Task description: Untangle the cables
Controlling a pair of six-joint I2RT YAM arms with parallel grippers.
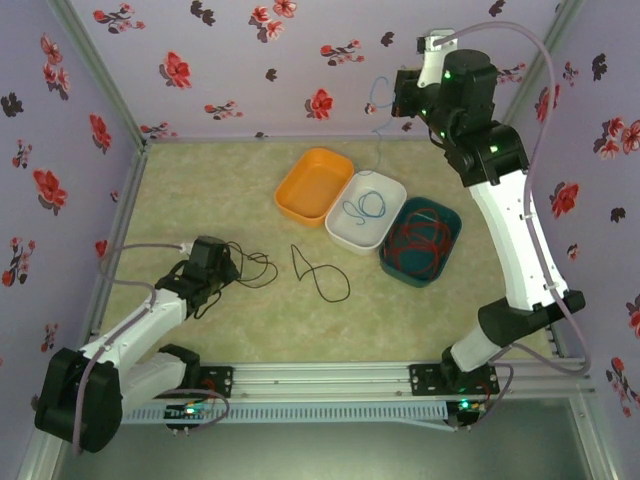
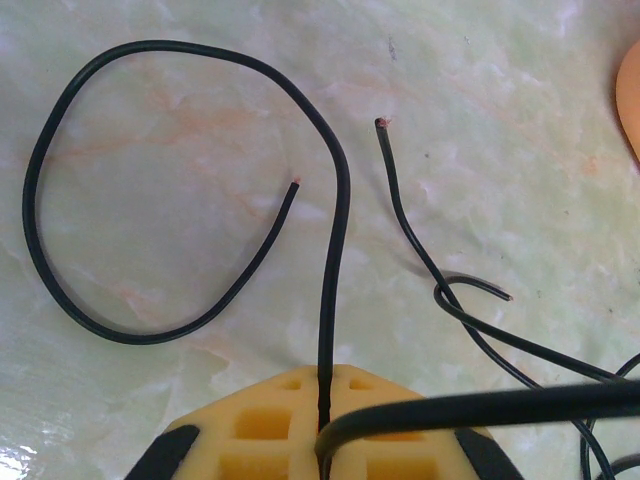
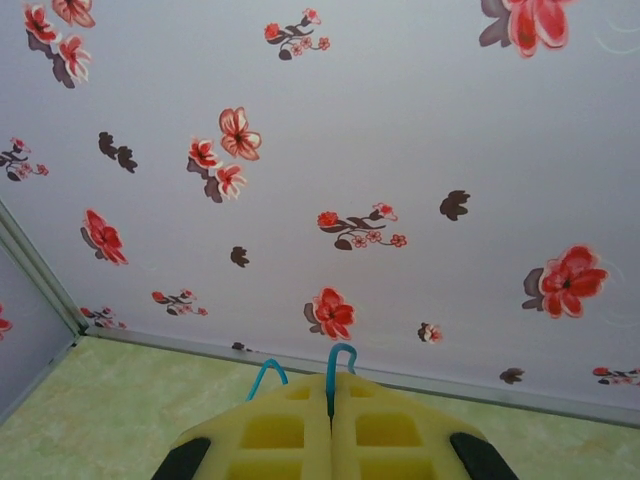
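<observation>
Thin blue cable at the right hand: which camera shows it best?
Top external: the thin blue cable hangs from the raised right hand down into the white tray, its run traceable. The right wrist view gives a short loop pinched between the yellow fingers.

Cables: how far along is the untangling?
Done: red cables sit in the teal bin. In hand: right tool is shut on a blue cable held high above the white bin; left tool is shut on a black cable on the table. Left: loose black cables on the table; the orange bin is empty.
</observation>
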